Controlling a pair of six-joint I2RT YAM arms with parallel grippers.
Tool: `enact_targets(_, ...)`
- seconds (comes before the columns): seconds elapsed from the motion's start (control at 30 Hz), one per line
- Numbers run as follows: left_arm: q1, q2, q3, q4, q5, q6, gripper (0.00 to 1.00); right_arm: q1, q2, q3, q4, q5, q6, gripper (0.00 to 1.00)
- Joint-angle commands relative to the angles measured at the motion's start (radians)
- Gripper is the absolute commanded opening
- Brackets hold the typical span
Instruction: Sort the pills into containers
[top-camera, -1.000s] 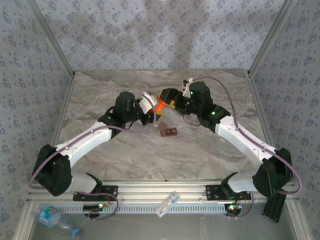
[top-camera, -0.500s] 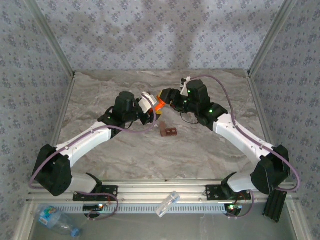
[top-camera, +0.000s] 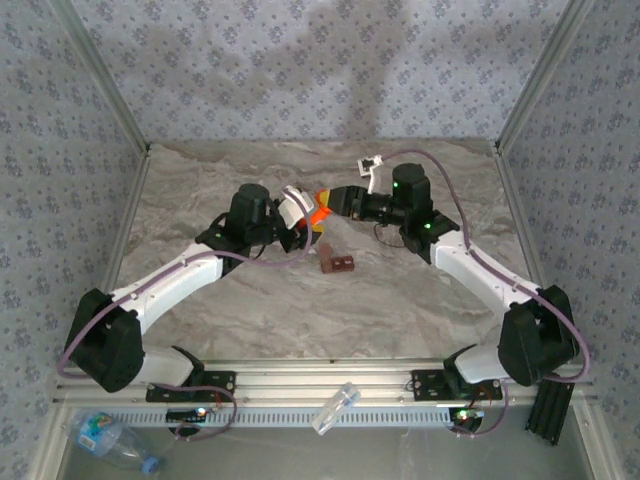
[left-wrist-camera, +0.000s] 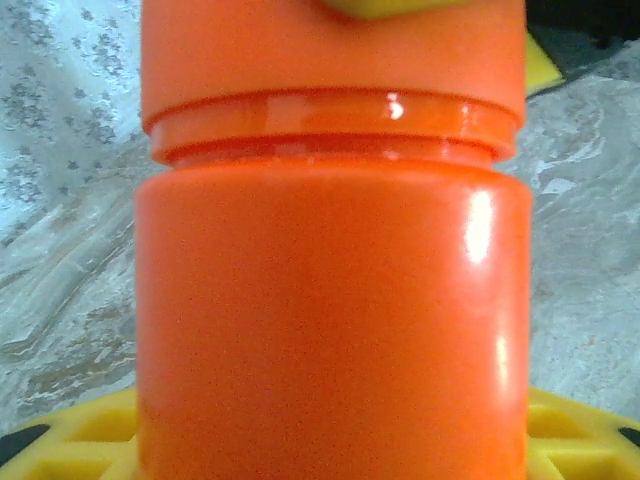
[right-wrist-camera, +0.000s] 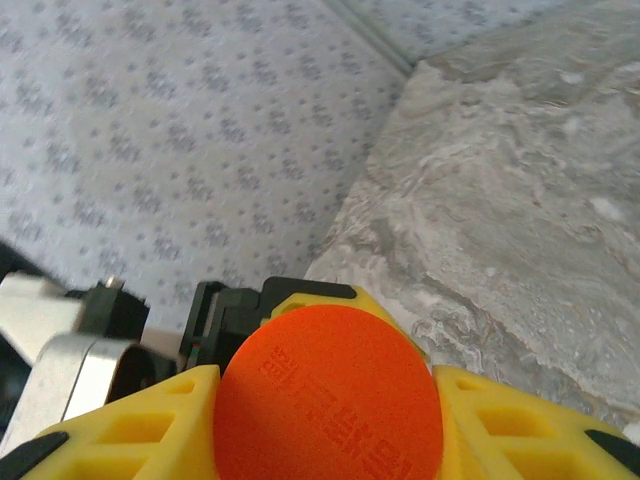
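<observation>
We see the orange pill bottle (top-camera: 318, 211) held up off the marbled bench (top-camera: 250, 310), near its middle and toward the far side, between the two arms. The left end effector (top-camera: 306, 216) is clenched on the bottle's body. In the left wrist view the body rises from between the yellow fingers (left-wrist-camera: 70, 440) at the bottom edge, with the threaded neck and the cap (left-wrist-camera: 330, 50) above.

The right end effector (top-camera: 336, 200) meets the bottle from the opposite side and is grasping the cap. From the right wrist camera we look straight at the cap's round top, embossed with lettering we cannot read, and its yellow fingers (right-wrist-camera: 520, 420) press against it on both sides.

A small brown piece (top-camera: 337, 263) lies on the bench just in front of the bottle, apart from both arms. A clear plastic water bottle (top-camera: 110, 436) with a blue label lies on its side below the bench's near rail, at the left.
</observation>
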Motion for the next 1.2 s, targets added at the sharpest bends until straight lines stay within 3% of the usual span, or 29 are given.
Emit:
enact_targets(0.0, 0.002, -0.06, 0.02, 0.008, 0.127, -0.007, 0.0, -0.05, 0.039, 0.006, 0.114, -0.15, -0.163, 0.48)
enact_targets(0.1, 0.003, -0.057, 0.021, 0.015, 0.133, -0.024, 0.0, -0.054, 0.053, 0.021, 0.124, -0.156, -0.136, 0.53)
enact_targets(0.17, 0.003, -0.054, 0.02, 0.017, 0.118, -0.023, 0.0, -0.057, 0.048, 0.019, 0.139, -0.144, -0.093, 0.66)
enact_targets(0.23, 0.003, -0.054, 0.017, 0.017, 0.087, -0.016, 0.0, -0.068, 0.029, 0.017, 0.114, -0.087, -0.014, 0.79)
enact_targets(0.33, 0.002, -0.054, 0.01, 0.022, 0.034, -0.003, 0.0, -0.084, -0.012, 0.005, 0.07, 0.017, 0.122, 0.83)
enact_targets(0.4, 0.003, -0.056, 0.0, 0.036, 0.011, 0.007, 0.0, -0.076, -0.043, -0.013, 0.068, 0.077, 0.207, 0.84)
enact_targets(0.53, 0.001, -0.054, -0.011, 0.059, -0.028, 0.015, 0.0, -0.013, -0.099, 0.029, -0.189, 0.307, 0.292, 0.84)
enact_targets(0.63, 0.0, -0.051, -0.015, 0.066, -0.047, 0.023, 0.0, 0.046, -0.121, 0.039, -0.233, 0.404, 0.323, 0.84)
enact_targets(0.87, -0.005, -0.044, -0.01, 0.067, -0.047, 0.024, 0.0, 0.136, -0.078, 0.133, -0.31, 0.475, 0.304, 0.84)
enact_targets(1.17, -0.008, -0.042, -0.005, 0.073, -0.046, 0.022, 0.0, 0.18, -0.013, 0.191, -0.301, 0.488, 0.314, 0.81)
